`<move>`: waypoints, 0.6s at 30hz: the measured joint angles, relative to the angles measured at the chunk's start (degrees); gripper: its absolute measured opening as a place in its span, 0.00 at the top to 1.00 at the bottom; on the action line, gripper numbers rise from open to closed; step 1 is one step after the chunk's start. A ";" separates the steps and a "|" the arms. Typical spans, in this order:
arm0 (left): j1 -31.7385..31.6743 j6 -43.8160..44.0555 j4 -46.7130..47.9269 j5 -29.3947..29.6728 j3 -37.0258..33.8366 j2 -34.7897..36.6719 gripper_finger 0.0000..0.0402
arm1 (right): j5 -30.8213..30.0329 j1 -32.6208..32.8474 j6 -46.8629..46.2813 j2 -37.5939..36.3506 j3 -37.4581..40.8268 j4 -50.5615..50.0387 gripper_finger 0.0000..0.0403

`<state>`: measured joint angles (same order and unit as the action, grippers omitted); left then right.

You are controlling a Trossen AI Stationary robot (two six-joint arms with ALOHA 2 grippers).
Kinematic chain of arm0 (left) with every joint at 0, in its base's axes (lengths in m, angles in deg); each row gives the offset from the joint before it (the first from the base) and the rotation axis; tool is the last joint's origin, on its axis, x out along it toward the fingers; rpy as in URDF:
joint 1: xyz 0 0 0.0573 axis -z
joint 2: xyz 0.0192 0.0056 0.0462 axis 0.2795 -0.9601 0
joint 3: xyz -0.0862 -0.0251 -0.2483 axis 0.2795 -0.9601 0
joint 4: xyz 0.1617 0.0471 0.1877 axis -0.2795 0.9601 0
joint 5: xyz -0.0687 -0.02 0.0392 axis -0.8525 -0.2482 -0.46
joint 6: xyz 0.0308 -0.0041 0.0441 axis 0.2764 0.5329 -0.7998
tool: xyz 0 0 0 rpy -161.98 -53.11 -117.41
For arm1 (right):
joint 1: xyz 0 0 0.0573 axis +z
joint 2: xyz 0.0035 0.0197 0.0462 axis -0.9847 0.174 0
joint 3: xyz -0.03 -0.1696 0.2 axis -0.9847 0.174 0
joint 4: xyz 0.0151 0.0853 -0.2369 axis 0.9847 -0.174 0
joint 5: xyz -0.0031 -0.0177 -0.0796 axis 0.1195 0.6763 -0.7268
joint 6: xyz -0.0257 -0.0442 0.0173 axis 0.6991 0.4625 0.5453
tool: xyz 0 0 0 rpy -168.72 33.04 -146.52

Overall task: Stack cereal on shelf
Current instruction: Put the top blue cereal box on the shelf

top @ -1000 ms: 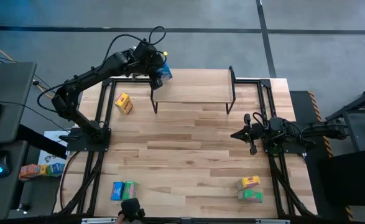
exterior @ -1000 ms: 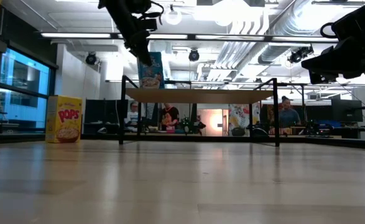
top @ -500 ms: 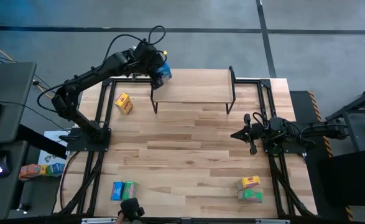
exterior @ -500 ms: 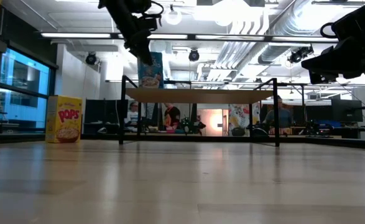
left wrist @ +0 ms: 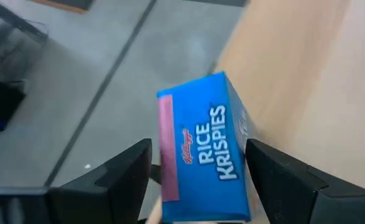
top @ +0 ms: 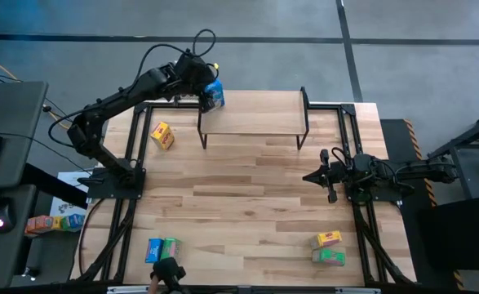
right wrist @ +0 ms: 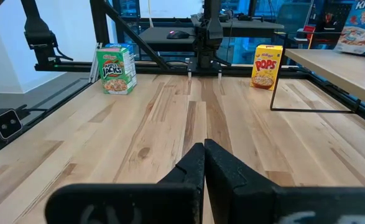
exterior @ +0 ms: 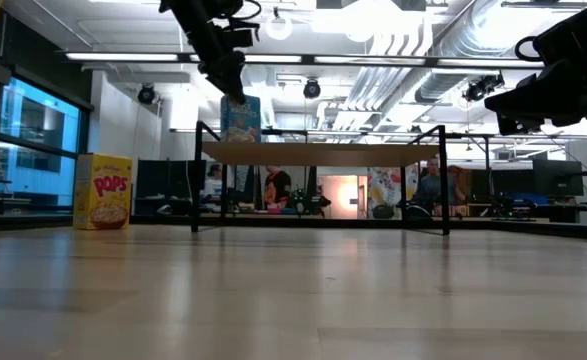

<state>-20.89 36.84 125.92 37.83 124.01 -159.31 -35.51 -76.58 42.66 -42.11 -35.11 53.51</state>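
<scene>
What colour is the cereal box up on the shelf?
Blue, with white letters and a pink stripe. The cereal box on the shelf shows best in the left wrist view.

Overhead, table-level, two wrist cams; all share shelf (top: 254, 112).

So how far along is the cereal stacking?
Done: one blue box stands on the shelf at its left end. In hand: the left gripper is open around it, gaps both sides. Left: the yellow box, the blue-green pair and the yellow-green pair on the table. Right gripper shut, idle.
</scene>
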 joint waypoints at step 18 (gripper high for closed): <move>5.44 17.04 2.64 -7.30 4.84 4.71 0.42 | 0.00 0.02 0.02 0.00 0.00 0.00 1.00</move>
<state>-15.46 53.88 128.56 30.53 128.85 -154.60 -35.51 -76.56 42.68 -42.11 -35.11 53.51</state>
